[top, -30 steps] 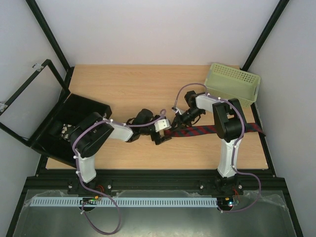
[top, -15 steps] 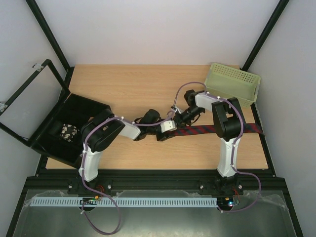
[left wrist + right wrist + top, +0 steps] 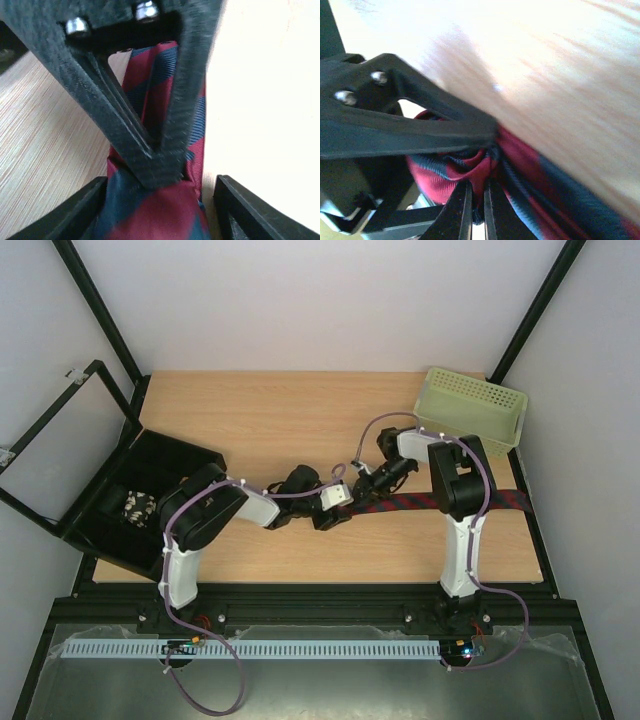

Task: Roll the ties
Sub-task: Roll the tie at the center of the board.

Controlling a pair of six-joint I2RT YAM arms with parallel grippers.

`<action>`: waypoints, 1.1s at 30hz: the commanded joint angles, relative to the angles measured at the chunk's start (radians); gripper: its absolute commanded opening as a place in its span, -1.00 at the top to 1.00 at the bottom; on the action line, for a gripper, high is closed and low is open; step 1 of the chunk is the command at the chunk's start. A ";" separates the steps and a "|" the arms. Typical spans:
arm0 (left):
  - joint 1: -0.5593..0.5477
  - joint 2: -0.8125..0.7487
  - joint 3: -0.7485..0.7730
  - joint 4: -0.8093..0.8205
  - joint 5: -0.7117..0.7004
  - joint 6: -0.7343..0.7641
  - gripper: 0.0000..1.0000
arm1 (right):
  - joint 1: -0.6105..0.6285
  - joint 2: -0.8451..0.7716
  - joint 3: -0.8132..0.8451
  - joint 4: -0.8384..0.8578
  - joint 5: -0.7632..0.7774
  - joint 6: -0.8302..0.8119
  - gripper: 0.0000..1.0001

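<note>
A dark red tie [image 3: 410, 503] with navy stripes lies flat across the right of the table, partly under my right arm. Its left end is bunched where both grippers meet. My right gripper [image 3: 366, 485] is shut on a fold of the tie [image 3: 560, 200], its fingertips [image 3: 465, 210] pinched together on the cloth. My left gripper [image 3: 342, 510] is open. In the left wrist view its pads [image 3: 75, 212] stand either side of the tie [image 3: 160, 215], with a gap on the right. The right gripper's V-shaped fingers [image 3: 155, 165] press on the tie just ahead.
A pale green perforated basket [image 3: 470, 410] stands at the back right corner. An open black box [image 3: 190, 455] sits at the left edge with a small patterned roll [image 3: 135, 505] inside. The wooden table [image 3: 280, 420] runs between them.
My left gripper has moved a little to the right, closer to the right gripper. The tie's left end has drawn in to the right with it. The right arm has barely moved.
</note>
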State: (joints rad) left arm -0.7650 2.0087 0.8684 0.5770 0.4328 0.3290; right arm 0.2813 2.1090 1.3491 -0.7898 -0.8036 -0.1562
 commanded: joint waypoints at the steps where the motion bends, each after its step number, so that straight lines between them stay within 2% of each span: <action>1: 0.019 -0.012 -0.047 -0.092 0.025 -0.029 -0.29 | -0.020 0.090 -0.034 0.027 0.138 0.002 0.97; 7: 0.053 -0.048 -0.121 0.083 0.109 -0.044 -0.53 | -0.028 0.116 -0.056 0.057 0.226 0.013 0.97; 14: 0.052 0.024 -0.087 0.213 0.114 -0.080 -0.55 | -0.029 0.121 -0.039 0.054 0.251 0.015 0.97; 17: 0.048 0.061 -0.048 0.230 0.140 -0.112 -0.42 | -0.029 0.116 -0.042 0.063 0.243 0.021 0.97; 22: 0.037 0.063 -0.040 0.152 0.118 -0.082 0.16 | -0.029 0.091 -0.031 0.067 0.217 0.032 0.94; 25: 0.036 0.021 -0.065 0.041 0.072 -0.025 0.37 | -0.036 0.051 -0.012 0.032 0.189 0.018 0.67; 27: 0.036 -0.011 -0.090 -0.029 0.040 0.023 0.44 | -0.051 0.013 0.007 -0.001 0.163 -0.002 0.41; 31: 0.034 -0.036 -0.099 -0.140 -0.011 0.077 0.47 | -0.052 -0.060 0.045 -0.060 0.062 -0.010 0.02; 33: 0.030 -0.039 -0.095 -0.168 -0.023 0.087 0.46 | -0.036 -0.070 0.057 -0.076 0.008 0.005 -0.03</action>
State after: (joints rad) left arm -0.7303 1.9751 0.8040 0.6186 0.4759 0.3420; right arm 0.2390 2.0914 1.3685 -0.7975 -0.7670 -0.1528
